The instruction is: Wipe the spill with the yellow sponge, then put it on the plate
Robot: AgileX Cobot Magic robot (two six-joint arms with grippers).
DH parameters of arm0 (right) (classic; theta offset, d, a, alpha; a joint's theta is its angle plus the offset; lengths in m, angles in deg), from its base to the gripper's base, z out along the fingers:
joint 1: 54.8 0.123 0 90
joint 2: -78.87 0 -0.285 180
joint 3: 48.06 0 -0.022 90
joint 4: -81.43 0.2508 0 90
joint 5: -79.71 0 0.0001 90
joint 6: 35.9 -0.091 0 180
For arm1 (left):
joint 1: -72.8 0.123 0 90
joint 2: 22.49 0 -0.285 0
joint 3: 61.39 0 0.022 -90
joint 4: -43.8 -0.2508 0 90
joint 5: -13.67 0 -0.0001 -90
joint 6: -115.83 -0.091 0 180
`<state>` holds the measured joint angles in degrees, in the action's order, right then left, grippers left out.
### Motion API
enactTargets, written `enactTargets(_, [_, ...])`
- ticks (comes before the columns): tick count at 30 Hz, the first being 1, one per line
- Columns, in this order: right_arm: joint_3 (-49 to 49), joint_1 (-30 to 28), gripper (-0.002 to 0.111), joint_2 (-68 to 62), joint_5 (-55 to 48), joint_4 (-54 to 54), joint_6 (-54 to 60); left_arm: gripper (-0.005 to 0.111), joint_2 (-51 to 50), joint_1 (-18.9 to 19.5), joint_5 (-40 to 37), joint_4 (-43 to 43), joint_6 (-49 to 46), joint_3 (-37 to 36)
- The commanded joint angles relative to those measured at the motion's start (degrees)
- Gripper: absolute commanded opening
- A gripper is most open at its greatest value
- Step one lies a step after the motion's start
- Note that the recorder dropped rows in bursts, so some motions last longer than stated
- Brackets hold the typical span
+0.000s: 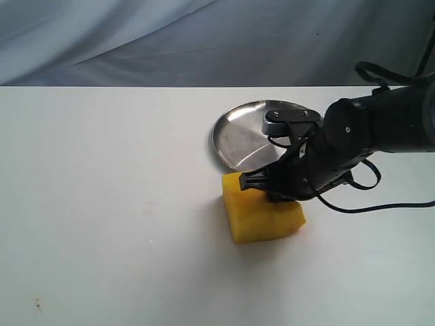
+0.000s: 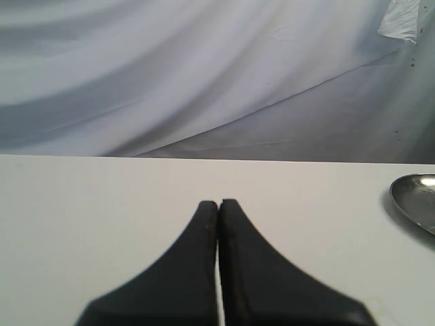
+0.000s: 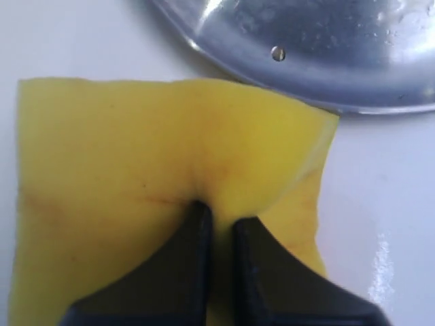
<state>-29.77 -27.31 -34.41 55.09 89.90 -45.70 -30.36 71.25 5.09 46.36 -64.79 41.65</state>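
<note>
We see the sponge (image 1: 264,216) in bright yellow, with faint brownish lines on it. The plate (image 1: 234,139) is shiny silver. The right pincer (image 3: 219,216) and the left pincer (image 2: 218,205) are black. The worktop (image 1: 102,204) is white, and the cloth (image 1: 170,41) behind is pale grey-blue.

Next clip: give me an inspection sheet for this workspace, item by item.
Surface: white table, one tiny dark speck near its front left corner.
Job's things: yellow sponge on the table beside the plate; faint trace of the spill visible at the sponge's right edge.
Clutter: nothing seen.
Claws: right claw shut, pinching the yellow sponge's top; left claw shut, empty.
Cables: black cable looping beside the right arm.
Surroundings: grey draped cloth behind the table.
</note>
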Motion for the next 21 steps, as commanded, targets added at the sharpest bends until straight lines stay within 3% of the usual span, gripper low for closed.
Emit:
enactTargets(1, [-1.65, 2.09, 0.0, -2.46, 1.03, 2.1, -0.09, 0.001, 0.09, -0.05, 0.23, -0.04, -0.12, -0.25])
enactTargets(11, [-12.17, 11.44, 0.0, -8.92, -3.27, 2.22, 0.31, 0.001, 0.09, -0.05, 0.23, -0.04, 0.14, -0.25])
enactTargets(21, [-6.45, 11.33, 0.0, -6.7, -3.54, -0.49, 0.46, 0.001, 0.09, -0.05, 0.23, -0.04, 0.14, -0.25])
